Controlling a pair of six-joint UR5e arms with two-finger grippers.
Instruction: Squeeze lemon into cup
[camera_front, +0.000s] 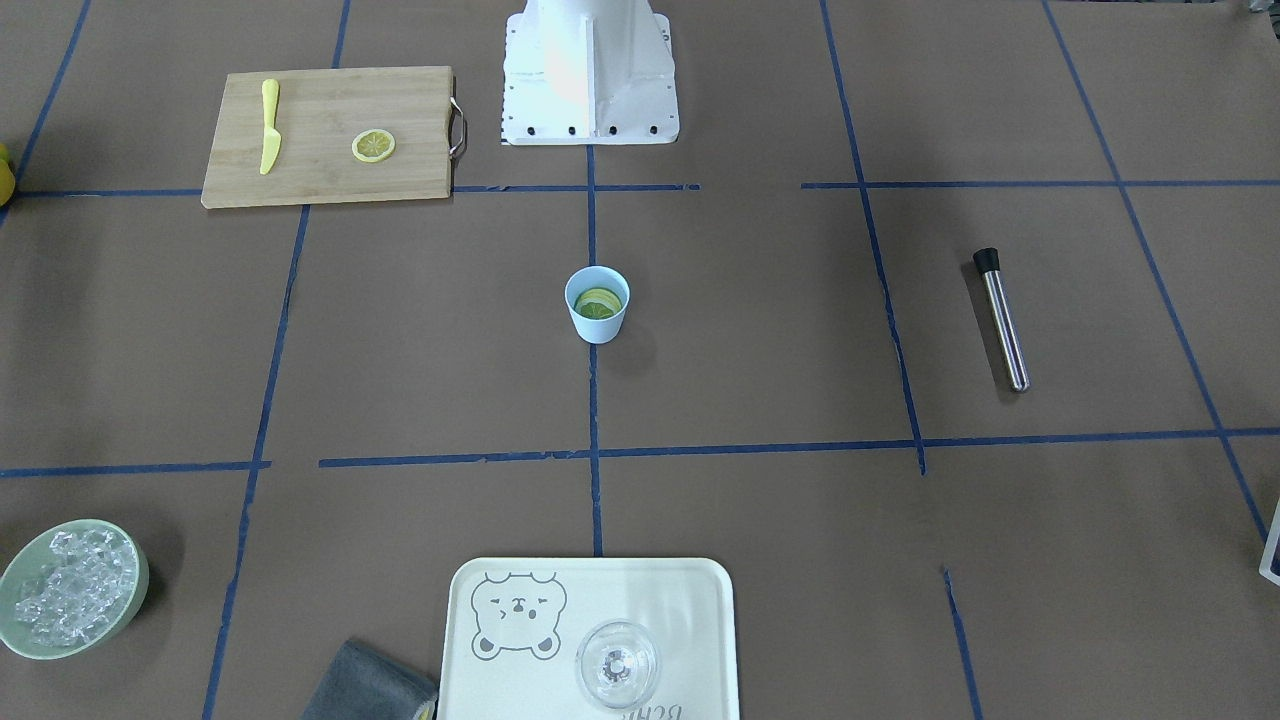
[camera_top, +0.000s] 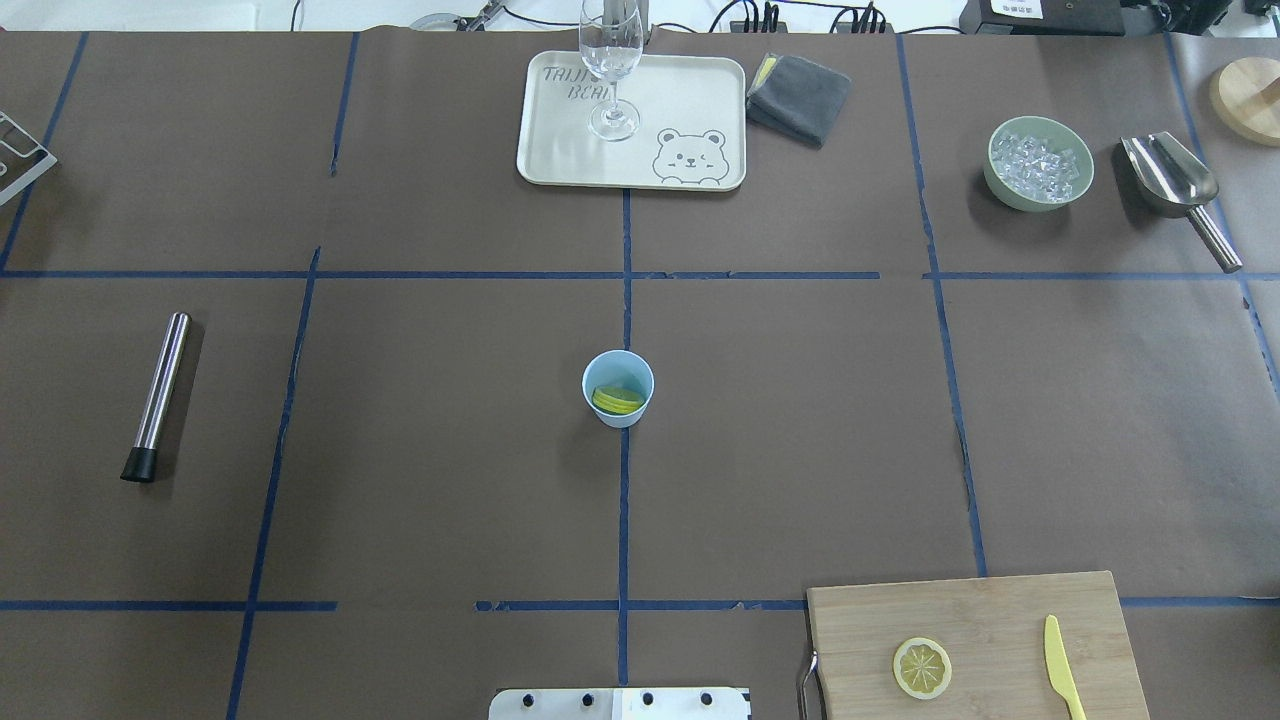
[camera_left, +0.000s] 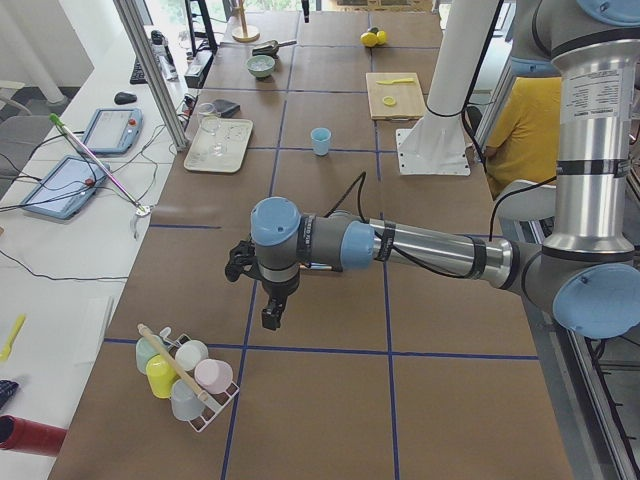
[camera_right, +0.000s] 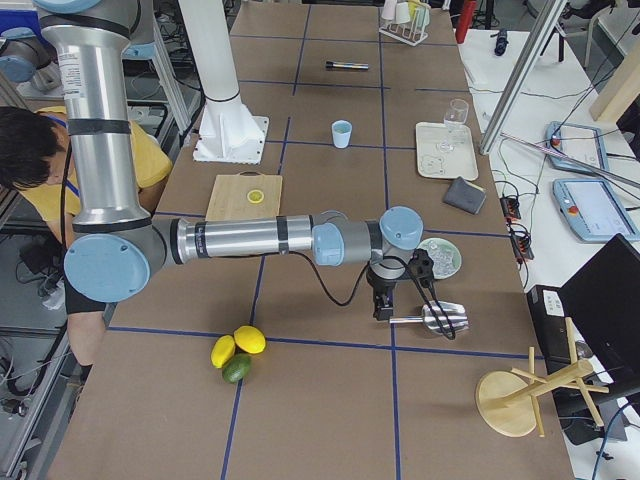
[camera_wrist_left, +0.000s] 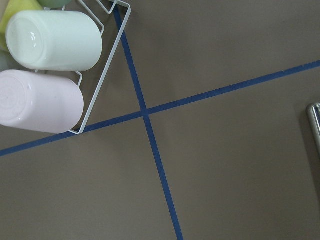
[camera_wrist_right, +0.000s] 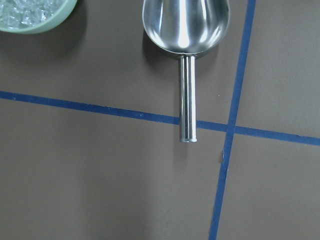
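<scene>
Some lime (camera_top: 616, 399) lies inside the cup (camera_top: 622, 419) at mid-desk, with the left hand (camera_left: 270, 318) and right hand (camera_right: 381, 310) well away at the desk's ends, whether apart or together I cannot tell, so reaching in may tip the light cup.

We see a wooden board (camera_top: 1000, 615) bearing a lemon slice (camera_top: 922, 668) and yellow knife (camera_top: 1063, 680), a glass (camera_top: 611, 62) upright on a tray (camera_top: 560, 150), an ice bowl (camera_top: 998, 183) beside a scoop (camera_top: 1168, 175)
</scene>
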